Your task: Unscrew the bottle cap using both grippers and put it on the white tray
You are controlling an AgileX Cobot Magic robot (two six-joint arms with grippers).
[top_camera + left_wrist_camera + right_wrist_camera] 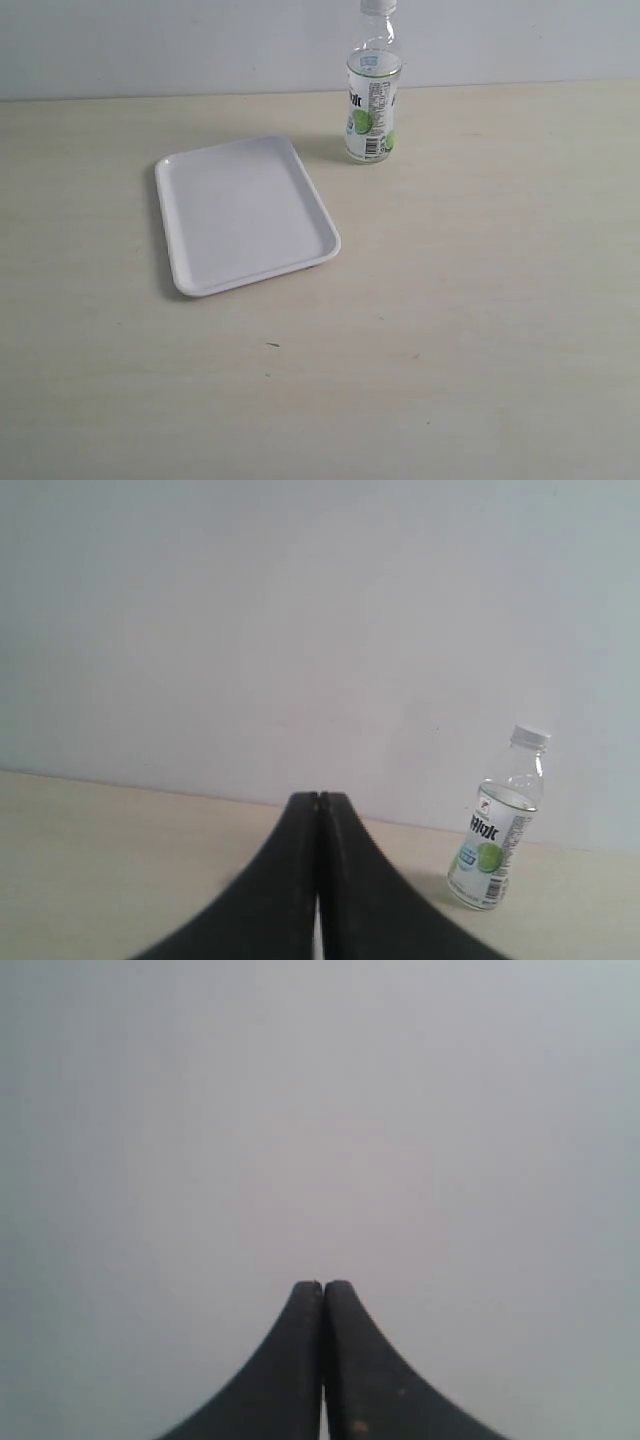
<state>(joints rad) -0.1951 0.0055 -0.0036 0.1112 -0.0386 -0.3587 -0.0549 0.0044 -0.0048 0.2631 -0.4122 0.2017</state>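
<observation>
The bottle [372, 100] stands upright at the back of the table, clear with a white-and-green lime label. Its white cap [378, 5] sits on the neck, partly cut off by the picture's top edge. The white tray [244, 213] lies flat to the bottle's front left, with nothing on it. Neither arm shows in the exterior view. In the left wrist view my left gripper [318, 802] is shut with nothing in it; the bottle [495, 830] and its cap [529, 737] stand apart from it. My right gripper [322, 1288] is shut and empty, facing only a blank grey wall.
A pale wooden table [470, 300] fills the exterior view, ending at a light wall [150, 45] just behind the bottle. A few small dark specks [272, 345] lie on the table in front of the tray.
</observation>
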